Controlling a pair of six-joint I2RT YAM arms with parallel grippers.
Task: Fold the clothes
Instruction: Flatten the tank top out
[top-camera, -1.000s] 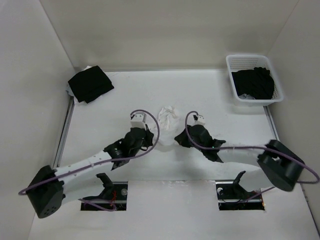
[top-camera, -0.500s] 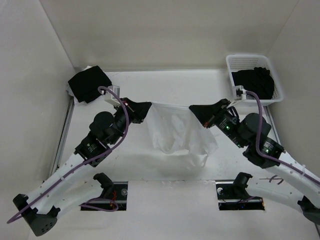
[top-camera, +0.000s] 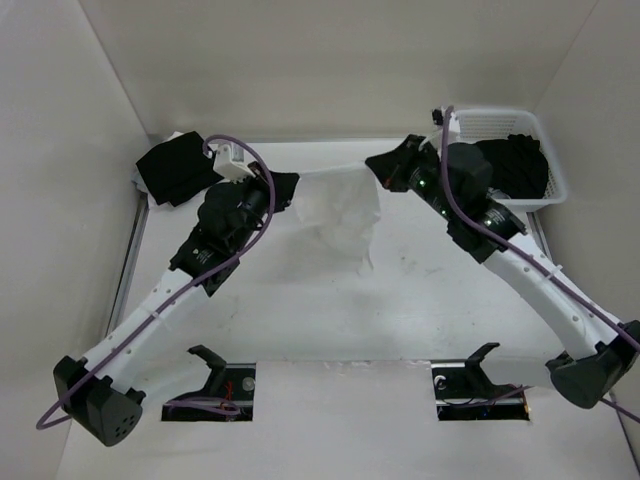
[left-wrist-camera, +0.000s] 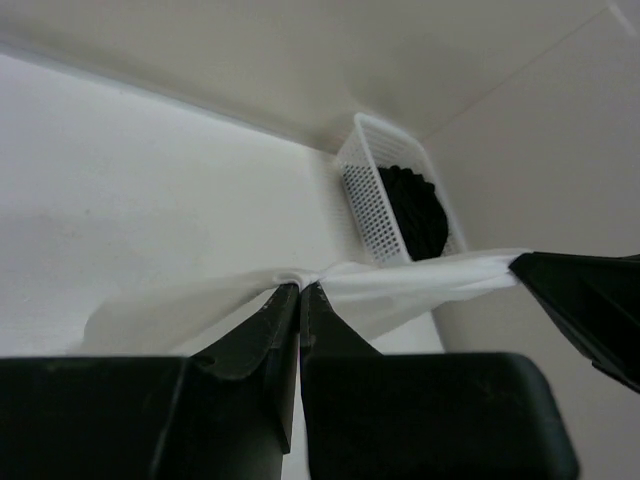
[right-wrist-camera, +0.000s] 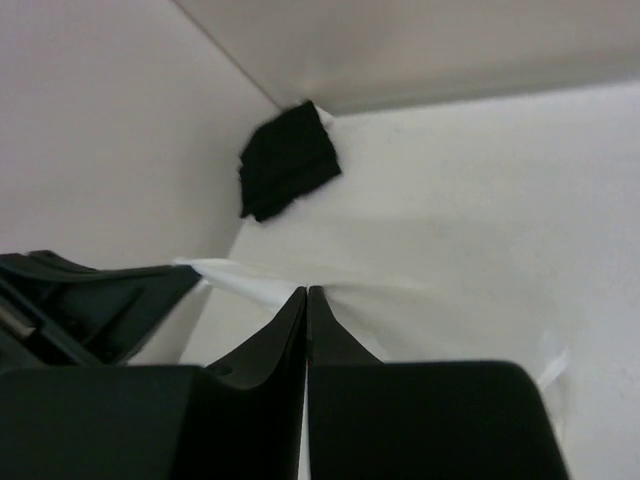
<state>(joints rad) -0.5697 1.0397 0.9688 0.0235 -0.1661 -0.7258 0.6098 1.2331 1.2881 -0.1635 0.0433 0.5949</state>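
Note:
The clothes (top-camera: 338, 210), a thin white top, hang in the air stretched between my two grippers at the back of the table, the lower part drooping toward the table. My left gripper (top-camera: 290, 186) is shut on its left top corner, and in the left wrist view the clothes (left-wrist-camera: 400, 285) bunch at the pinched fingertips of that gripper (left-wrist-camera: 299, 288). My right gripper (top-camera: 376, 165) is shut on the right top corner; the right wrist view shows that gripper (right-wrist-camera: 306, 291) pinching the taut edge of the clothes (right-wrist-camera: 250, 282).
A folded black garment (top-camera: 178, 167) lies at the back left corner. A white plastic basket (top-camera: 540, 195) with black clothing (top-camera: 512, 165) stands at the back right, close behind the right arm. White walls enclose the table.
Both arms have lifted and carried the top from the table's middle toward the back, spreading it from a crumpled lump into a hanging sheet held high between the grippers.

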